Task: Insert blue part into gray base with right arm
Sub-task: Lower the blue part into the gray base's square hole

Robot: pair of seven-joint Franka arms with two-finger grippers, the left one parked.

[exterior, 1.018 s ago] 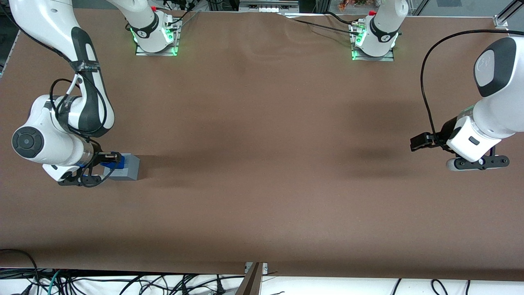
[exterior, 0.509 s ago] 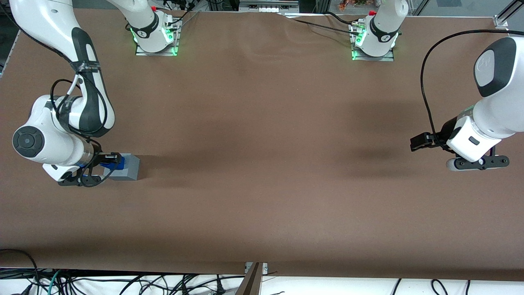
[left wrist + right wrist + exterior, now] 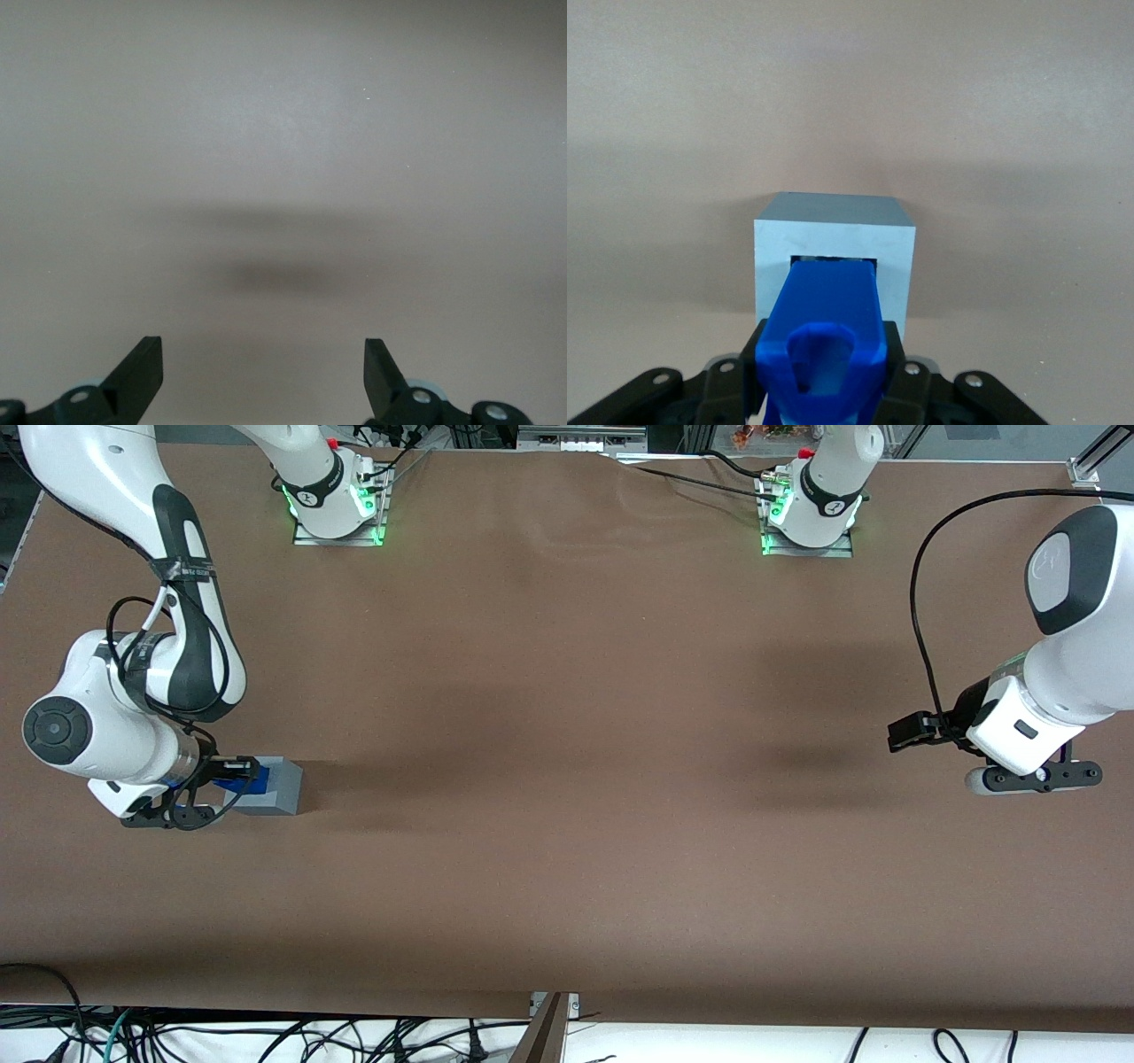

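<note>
Right now the gripper (image 3: 824, 372) is clamped on the blue part (image 3: 824, 332), directly above the gray base (image 3: 833, 252), part's tip lined up over the base's recess.

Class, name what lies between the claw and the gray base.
The blue part, held in the claw, bridges them, its tip entering the gray base recess. The right wrist view shows this best.

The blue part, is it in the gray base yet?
Partly in: the blue part, held by the gripper, has its tip in the gray base recess.
</note>
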